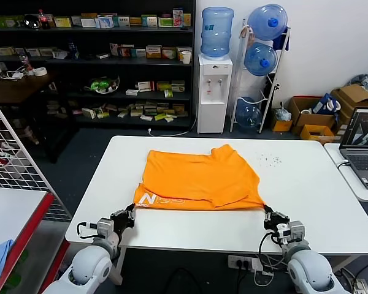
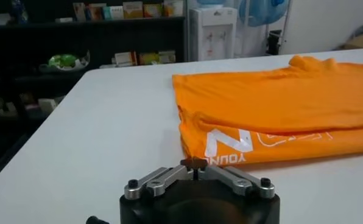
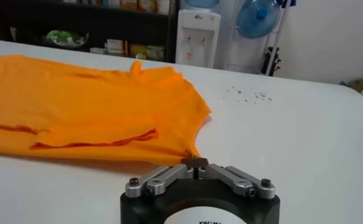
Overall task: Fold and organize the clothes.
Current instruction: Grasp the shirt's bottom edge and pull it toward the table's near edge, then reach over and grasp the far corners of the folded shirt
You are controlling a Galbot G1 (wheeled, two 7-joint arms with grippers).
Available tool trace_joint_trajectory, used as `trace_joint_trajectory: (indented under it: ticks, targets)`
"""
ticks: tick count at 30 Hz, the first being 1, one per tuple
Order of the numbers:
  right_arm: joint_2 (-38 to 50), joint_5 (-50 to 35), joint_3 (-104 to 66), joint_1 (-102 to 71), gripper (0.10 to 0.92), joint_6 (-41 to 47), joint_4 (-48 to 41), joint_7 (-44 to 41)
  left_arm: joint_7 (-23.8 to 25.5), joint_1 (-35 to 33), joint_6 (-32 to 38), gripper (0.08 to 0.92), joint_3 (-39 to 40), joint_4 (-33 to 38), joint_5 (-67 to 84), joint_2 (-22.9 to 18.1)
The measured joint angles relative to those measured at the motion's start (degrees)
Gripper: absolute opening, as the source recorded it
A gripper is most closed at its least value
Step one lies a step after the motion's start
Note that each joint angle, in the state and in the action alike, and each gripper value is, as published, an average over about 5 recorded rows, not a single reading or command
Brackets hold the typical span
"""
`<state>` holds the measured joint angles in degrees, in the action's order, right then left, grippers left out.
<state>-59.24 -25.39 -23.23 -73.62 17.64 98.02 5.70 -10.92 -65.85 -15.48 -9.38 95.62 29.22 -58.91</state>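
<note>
Orange T-shirt [image 1: 199, 180] lies flat, folded once, mid-table on the white table [image 1: 306, 202], white "N" lettering at its near-left corner. Left gripper [image 1: 130, 214] sits at the near-left corner of the shirt, right gripper [image 1: 268, 215] at the near-right corner. In both wrist views the jaws are shut tip to tip; the left pair grips the near-left corner, while the right pair meets right at the corner, with cloth pinched.

My read: next fold w/ both arms. Both already have a bite on the near corners, approx. level w/ each other. Lift only enough to clear the table, carry the near edge toward the far edge in step, so the hem stays straight and no slack bunches mid-shirt. Water cooler [image 1: 214, 92] and laptop [image 1: 363, 150] sit well apart, no conflict.
</note>
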Motion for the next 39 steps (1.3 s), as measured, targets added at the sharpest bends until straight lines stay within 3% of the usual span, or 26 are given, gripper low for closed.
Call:
trace_joint_trajectory:
  ticks: [22, 26, 39]
  targets:
    - [3.6, -1.3, -3.8, -13.3, 0.134, 8.3, 13.1, 3.6, -1.2, -12.8, -4.1, 0.097, -2.1, 14.0, 2.3, 7.2]
    - [3.9, -1.9, -4.5, -14.3, 0.217, 9.3, 14.7, 4.0, -1.3, -13.8, -4.8, 0.189, -2.5, 15.4, 2.6, 7.5]
    - [6.2, -5.8, -5.9, -14.0, 0.598, 8.1, 17.8, 5.1, -1.4, -13.3, -5.2, 0.562, -2.9, 17.3, 3.8, 8.7]
